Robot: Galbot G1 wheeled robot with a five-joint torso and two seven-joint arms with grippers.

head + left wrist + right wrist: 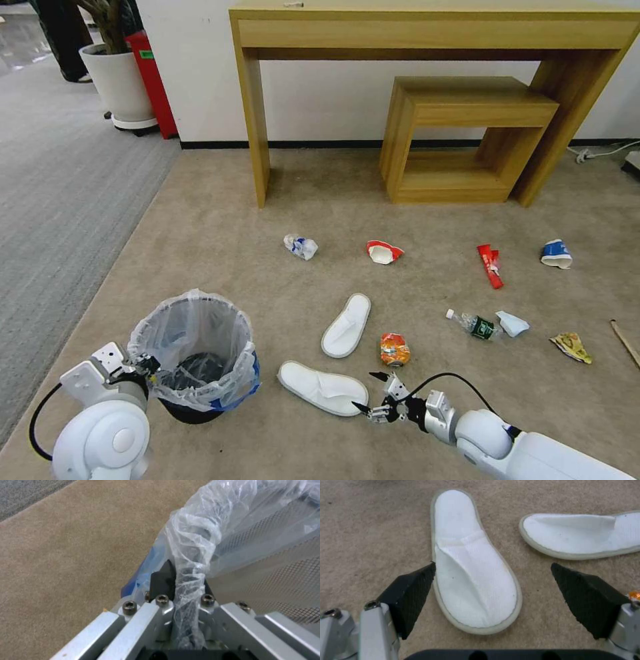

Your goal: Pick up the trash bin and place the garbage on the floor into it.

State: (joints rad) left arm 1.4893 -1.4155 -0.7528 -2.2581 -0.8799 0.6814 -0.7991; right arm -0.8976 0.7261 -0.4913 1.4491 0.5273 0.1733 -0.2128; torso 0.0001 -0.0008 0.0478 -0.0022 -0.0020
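Beige short-pile carpet [220, 220] across most of the head view, bordered at far left by a strip of grey ribbed carpet [53, 200]. Upper left: white planter [120, 83] beside a red box [155, 80], against a white wall. Top centre to right: wooden desk [433, 30] with a smaller wooden stool [467, 113] tucked under it. Bare carpet between the desk legs and the litter, and more open ground at lower centre.

Lower left: left gripper [148, 371] clamped on the near rim of the trash bin [193, 353], a fold of crinkly clear bag pinched between the black pads [163, 577]; mesh wall visible through the plastic, blue patch at the outer side.

Scattered from centre to right: crumpled blue-white cup [301, 246], red-white cup [383, 252], two white slippers, far one [347, 325] and near one [323, 387], orange can [395, 349], small bottle [475, 325], red wrapper [491, 265], tissue [512, 323], blue-white cup [557, 254], yellow wrapper [571, 347], wooden stick [625, 343] at the right edge.

Lower centre-right: right gripper [375, 393] spread wide, just beside the toe end of the near slipper; one fingertip [410, 592] close against the slipper's edge.
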